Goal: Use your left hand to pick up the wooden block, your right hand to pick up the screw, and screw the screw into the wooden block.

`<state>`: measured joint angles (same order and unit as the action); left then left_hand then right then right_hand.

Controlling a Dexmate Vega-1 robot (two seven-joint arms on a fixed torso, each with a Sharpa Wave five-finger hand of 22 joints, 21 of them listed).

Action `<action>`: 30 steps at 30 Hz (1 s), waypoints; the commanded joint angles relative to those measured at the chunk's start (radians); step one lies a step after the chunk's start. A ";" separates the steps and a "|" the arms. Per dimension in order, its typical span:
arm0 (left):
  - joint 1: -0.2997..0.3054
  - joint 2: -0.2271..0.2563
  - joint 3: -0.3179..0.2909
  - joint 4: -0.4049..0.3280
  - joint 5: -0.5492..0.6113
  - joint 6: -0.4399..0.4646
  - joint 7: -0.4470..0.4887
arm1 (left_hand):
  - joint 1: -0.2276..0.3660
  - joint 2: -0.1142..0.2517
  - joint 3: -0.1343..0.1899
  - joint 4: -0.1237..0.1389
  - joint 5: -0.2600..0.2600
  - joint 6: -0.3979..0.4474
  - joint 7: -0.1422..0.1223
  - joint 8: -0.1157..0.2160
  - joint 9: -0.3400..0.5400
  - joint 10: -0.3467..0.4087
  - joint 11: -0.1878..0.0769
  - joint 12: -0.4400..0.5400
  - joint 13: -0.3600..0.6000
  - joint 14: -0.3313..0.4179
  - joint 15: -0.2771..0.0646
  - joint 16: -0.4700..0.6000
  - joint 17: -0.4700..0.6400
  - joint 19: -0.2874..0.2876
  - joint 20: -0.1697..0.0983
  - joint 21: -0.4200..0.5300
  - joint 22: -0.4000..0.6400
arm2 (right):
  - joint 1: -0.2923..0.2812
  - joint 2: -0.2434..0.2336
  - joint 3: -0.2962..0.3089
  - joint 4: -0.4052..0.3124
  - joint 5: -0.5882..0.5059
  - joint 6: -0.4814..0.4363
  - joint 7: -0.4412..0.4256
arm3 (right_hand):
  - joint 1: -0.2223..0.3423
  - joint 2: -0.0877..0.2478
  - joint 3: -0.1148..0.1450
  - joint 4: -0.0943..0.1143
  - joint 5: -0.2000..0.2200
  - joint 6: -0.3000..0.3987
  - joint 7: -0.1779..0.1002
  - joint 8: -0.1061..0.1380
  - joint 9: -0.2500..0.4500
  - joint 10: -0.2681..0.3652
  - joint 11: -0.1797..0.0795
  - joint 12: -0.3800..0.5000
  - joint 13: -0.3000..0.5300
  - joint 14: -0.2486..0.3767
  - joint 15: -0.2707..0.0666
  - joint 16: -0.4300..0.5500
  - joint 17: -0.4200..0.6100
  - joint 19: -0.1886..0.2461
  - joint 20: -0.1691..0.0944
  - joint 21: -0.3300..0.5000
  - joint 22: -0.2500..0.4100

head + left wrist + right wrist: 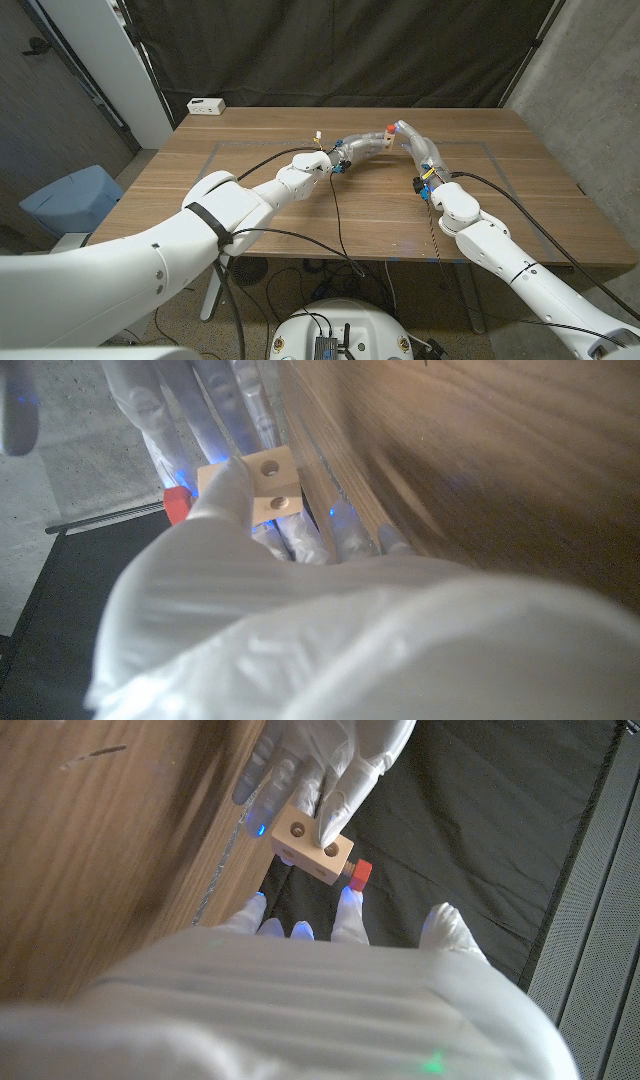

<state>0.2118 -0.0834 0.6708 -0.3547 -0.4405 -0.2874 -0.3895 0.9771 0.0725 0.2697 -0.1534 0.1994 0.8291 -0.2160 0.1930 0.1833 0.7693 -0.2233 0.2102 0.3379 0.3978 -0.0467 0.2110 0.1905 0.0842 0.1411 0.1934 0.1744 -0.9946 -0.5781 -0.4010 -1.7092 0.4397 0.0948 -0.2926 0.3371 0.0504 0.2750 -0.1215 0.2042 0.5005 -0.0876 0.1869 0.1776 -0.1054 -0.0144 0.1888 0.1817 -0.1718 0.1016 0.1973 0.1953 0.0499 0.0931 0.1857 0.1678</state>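
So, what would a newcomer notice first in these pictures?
First, the two white hands meeting above the middle of the table: the left hand holds the wooden block. The red-headed screw sticks out of the block's side, at the fingers of the right hand. A small white box sits at the table's far left corner.

A wooden table [300, 215] stood before a black curtain [350, 50]. A grey concrete wall [590, 90] rose at right; a blue chair [70, 200] stood at left.
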 commanded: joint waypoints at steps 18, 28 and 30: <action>-0.011 -0.009 0.010 0.003 -0.001 0.053 0.030 | -0.014 0.003 0.007 0.004 0.005 0.010 0.000 0.005 0.006 0.001 0.003 0.007 0.002 0.002 -0.062 0.002 0.003 -0.003 -0.002 0.006 0.004 | -0.016 -0.023 -0.002 -0.039 -0.021 -0.033 -0.008 | 0.001 0.007 0.001 -0.008 0.003 0.002 -0.004 -0.003 0.000 0.005 -0.004 0.005 0.000 -0.001 -0.006 0.007 0.002 0.009 0.003 0.006 0.002; -0.015 -0.012 0.015 0.003 -0.002 0.071 0.042 | -0.016 0.004 0.009 0.005 0.005 0.011 0.001 0.006 0.006 0.001 0.003 0.007 0.002 0.002 -0.062 0.002 0.004 -0.002 -0.003 0.006 0.004 | -0.025 -0.036 -0.004 -0.057 -0.026 -0.046 -0.005 | 0.001 0.008 0.001 -0.010 0.003 0.004 -0.004 -0.002 0.000 0.006 -0.006 0.004 0.001 -0.001 -0.006 0.006 0.001 0.008 0.005 0.005 0.002; -0.015 -0.012 0.016 0.003 -0.002 0.071 0.044 | -0.017 0.003 0.008 0.005 0.005 0.011 0.003 0.006 0.006 0.001 0.003 0.006 0.002 0.002 -0.062 0.002 0.003 -0.001 -0.002 0.006 0.004 | -0.027 -0.038 -0.003 -0.059 -0.025 -0.046 -0.003 | 0.001 0.008 0.001 -0.010 0.003 0.003 -0.004 -0.003 0.000 0.006 -0.006 0.004 0.001 -0.002 -0.007 0.006 0.001 0.008 0.005 0.005 0.002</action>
<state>0.2008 -0.0924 0.6818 -0.3524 -0.4420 -0.2319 -0.3585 0.9709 0.0774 0.2707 -0.1525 0.2000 0.8311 -0.2179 0.1891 0.1834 0.7693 -0.2234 0.2103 0.3382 0.3977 -0.0467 0.2111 0.1906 0.0842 0.1411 0.1934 0.1744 -1.0137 -0.6050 -0.4027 -1.7532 0.4194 0.0600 -0.2984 0.3372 0.0504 0.2745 -0.1281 0.2042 0.5003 -0.0876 0.1843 0.1769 -0.1000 -0.0197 0.1888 0.1817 -0.1717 0.1017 0.1973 0.1954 0.0536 0.0967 0.1857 0.1678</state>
